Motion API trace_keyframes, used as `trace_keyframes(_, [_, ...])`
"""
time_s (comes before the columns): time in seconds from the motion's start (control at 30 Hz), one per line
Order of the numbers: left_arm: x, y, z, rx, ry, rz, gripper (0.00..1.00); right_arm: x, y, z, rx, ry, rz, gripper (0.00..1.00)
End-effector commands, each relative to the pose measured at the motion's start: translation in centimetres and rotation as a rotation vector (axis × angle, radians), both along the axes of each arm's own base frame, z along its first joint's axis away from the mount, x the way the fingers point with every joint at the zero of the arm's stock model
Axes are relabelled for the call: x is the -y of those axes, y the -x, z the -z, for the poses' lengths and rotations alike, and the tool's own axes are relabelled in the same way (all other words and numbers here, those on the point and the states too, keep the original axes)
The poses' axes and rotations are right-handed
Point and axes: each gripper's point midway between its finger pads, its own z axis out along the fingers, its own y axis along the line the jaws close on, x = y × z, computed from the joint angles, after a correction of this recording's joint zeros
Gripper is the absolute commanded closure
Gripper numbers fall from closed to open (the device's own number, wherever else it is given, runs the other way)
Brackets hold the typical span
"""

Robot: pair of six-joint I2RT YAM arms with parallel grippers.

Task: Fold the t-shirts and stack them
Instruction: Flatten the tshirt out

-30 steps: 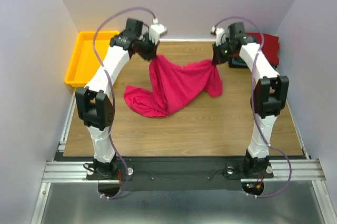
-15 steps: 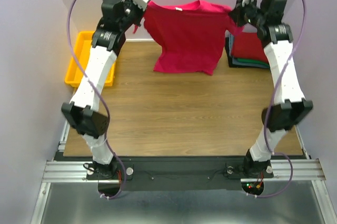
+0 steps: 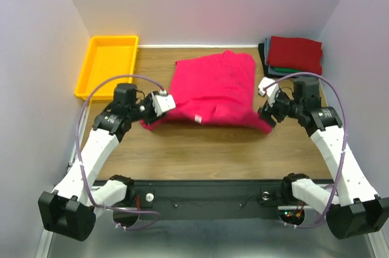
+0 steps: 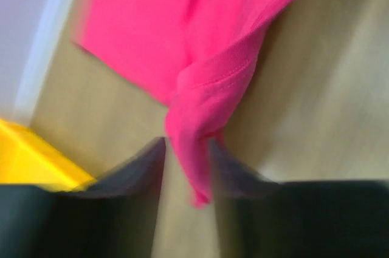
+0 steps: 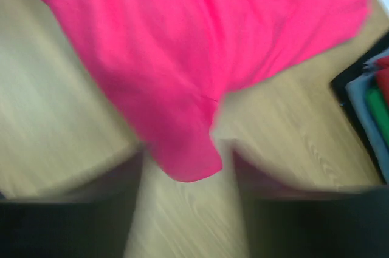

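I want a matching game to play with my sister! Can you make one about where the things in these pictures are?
Things:
1. yellow tray
2. crimson t-shirt
3. stack of folded t-shirts

Places:
A. far right corner of the table
B. spread out in the middle
C. far left corner

Pairs: 1-C, 2-B, 3-A
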Motion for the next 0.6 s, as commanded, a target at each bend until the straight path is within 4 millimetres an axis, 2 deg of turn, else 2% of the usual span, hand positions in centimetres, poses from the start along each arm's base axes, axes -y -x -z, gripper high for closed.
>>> trace_keyframes(0.0, [-2.7, 4.5, 7.7, -0.152, -0.218, 0.067, 0.32, 1.6, 3.8, 4.2, -0.069, 0.223, -0.147, 0.13])
trace_keyframes(0.03, [-3.2, 4.9, 7.9, -0.149, -0.229, 0.052, 0.28, 2.3, 3.7, 4.5, -0.070, 0.256, -0.127, 0.08])
trace_keyframes(0.13, [-3.5, 5.5, 7.6, -0.158, -0.228, 0.033, 0.26, 2.3, 2.9, 3.3, -0.039, 0.269, -0.131, 0.08])
trace_keyframes(0.27, [-2.2, 4.3, 7.0, -0.215, -0.119, -0.015, 0.30, 0.6, -1.0, 3.4, -0.133, 0.142, -0.050, 0.12])
trace_keyframes(0.3, [-1.8, 3.8, 6.8, -0.228, -0.095, -0.027, 0.32, 0.1, -2.3, 5.6, -0.227, 0.128, -0.043, 0.17])
trace_keyframes(0.33, [-1.5, 3.2, 7.8, -0.279, -0.086, -0.041, 0.35, -0.8, -3.6, 6.0, -0.264, 0.070, -0.011, 0.19])
trace_keyframes(0.37, [-1.4, 2.0, 7.8, -0.277, -0.075, -0.076, 0.40, -1.2, -5.3, 5.5, -0.273, 0.047, 0.012, 0.23])
trace_keyframes(0.43, [-1.2, 0.6, 8.2, -0.356, -0.026, -0.175, 0.43, -2.0, -7.5, 6.8, -0.351, 0.017, 0.039, 0.37])
trace_keyframes(0.47, [-1.5, -0.3, 10.1, -0.421, -0.053, -0.225, 0.47, -2.7, -9.4, 8.3, -0.407, 0.015, 0.060, 0.41])
trace_keyframes(0.5, [-1.4, -1.1, 10.2, -0.448, -0.049, -0.257, 0.49, -3.0, -10.1, 9.0, -0.424, 0.015, 0.066, 0.44])
trace_keyframes(0.53, [-1.4, -1.5, 12.0, -0.521, -0.063, -0.291, 0.51, -3.1, -10.8, 9.7, -0.434, 0.017, 0.069, 0.47])
trace_keyframes(0.57, [-1.6, -1.7, 12.7, -0.543, -0.078, -0.315, 0.53, -3.5, -12.2, 11.3, -0.450, 0.031, 0.084, 0.49])
